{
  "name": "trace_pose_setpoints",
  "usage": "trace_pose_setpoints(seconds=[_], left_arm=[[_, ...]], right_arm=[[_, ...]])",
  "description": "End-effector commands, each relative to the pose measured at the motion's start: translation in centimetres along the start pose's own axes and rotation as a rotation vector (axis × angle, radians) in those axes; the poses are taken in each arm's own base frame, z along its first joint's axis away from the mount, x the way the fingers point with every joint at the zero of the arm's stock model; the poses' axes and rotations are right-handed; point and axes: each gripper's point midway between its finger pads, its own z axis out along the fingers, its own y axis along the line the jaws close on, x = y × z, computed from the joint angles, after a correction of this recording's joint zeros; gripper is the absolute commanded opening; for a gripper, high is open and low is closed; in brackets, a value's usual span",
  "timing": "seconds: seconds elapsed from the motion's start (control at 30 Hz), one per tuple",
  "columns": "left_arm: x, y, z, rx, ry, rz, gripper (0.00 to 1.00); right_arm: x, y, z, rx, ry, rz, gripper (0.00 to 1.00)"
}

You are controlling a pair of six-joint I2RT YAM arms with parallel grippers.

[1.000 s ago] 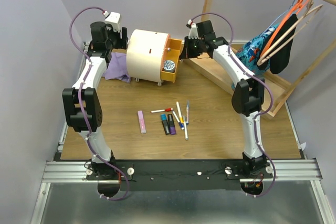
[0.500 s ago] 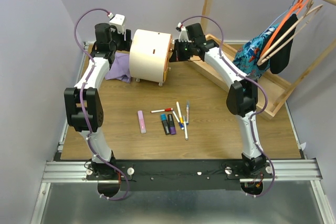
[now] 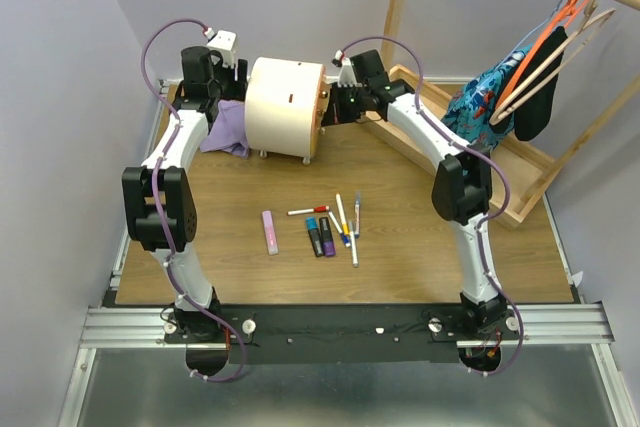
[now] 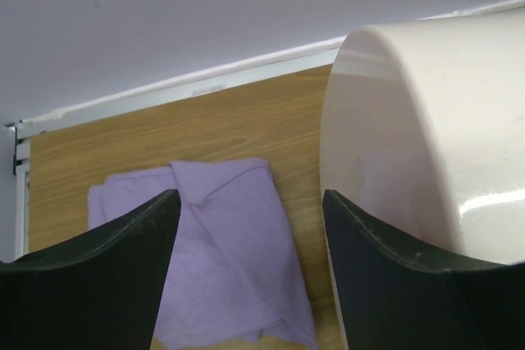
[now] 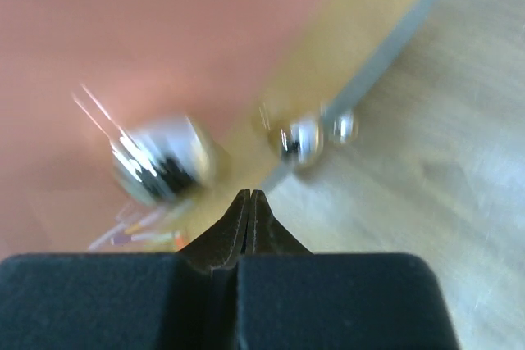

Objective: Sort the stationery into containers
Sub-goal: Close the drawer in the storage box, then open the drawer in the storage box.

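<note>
The cream round-topped mini chest [image 3: 283, 107] stands at the back; its orange drawer front [image 3: 318, 119] is flush, seen close and blurred in the right wrist view [image 5: 123, 47] with a shiny knob [image 5: 160, 168]. My right gripper [image 3: 338, 102] is shut and empty, tips [image 5: 248, 196] right at the drawer front. My left gripper [image 3: 232, 75] is open behind the chest's left side [image 4: 426, 120]. On the table lie a pink bar [image 3: 270, 232], dark blue and purple markers [image 3: 320, 237] and several thin white pens [image 3: 346, 224]. The grey tin is hidden.
A purple cloth [image 3: 226, 129] lies left of the chest, under my left gripper [image 4: 209, 243]. A wooden clothes rack with a flat tray [image 3: 500, 162] stands at the right, with hangers and clothes [image 3: 520, 87].
The orange drawer, open with the grey tin inside a second ago, is now pushed shut. My right gripper has moved left against its front. The left arm has shifted slightly.
</note>
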Motion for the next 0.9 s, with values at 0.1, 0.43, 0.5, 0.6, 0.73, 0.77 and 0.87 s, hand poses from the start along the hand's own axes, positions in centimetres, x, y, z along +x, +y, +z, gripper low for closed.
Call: trace_pose_setpoints(seconds=[0.1, 0.43, 0.5, 0.6, 0.73, 0.77, 0.87], left_arm=[[1.5, 2.0, -1.6, -0.092, 0.076, 0.012, 0.80], [-0.1, 6.6, -6.4, -0.235, 0.027, -0.028, 0.82], [-1.6, 6.0, -7.2, -0.211, -0.017, -0.038, 0.83], [-3.8, 3.7, -8.2, -0.095, -0.080, -0.069, 0.82], [-7.4, -1.4, -10.1, 0.171, -0.151, -0.111, 0.82], [-7.7, -2.7, -10.6, 0.241, -0.153, -0.110, 0.83], [-8.2, -5.5, -11.9, 0.378, -0.129, -0.115, 0.84]], right_arm=[[3.6, -0.8, -3.7, 0.106, 0.080, -0.058, 0.27], [3.4, 0.7, -6.6, 0.093, 0.034, -0.067, 0.44], [2.6, 2.3, -7.2, 0.020, 0.012, -0.064, 0.45], [1.5, 3.5, -8.0, -0.080, -0.005, -0.035, 0.45], [0.3, 3.8, -9.0, -0.277, 0.003, 0.125, 0.46], [-0.8, 3.5, -9.5, -0.300, -0.020, 0.116, 0.46], [-1.6, 2.4, -8.8, -0.387, -0.010, 0.162, 0.48]])
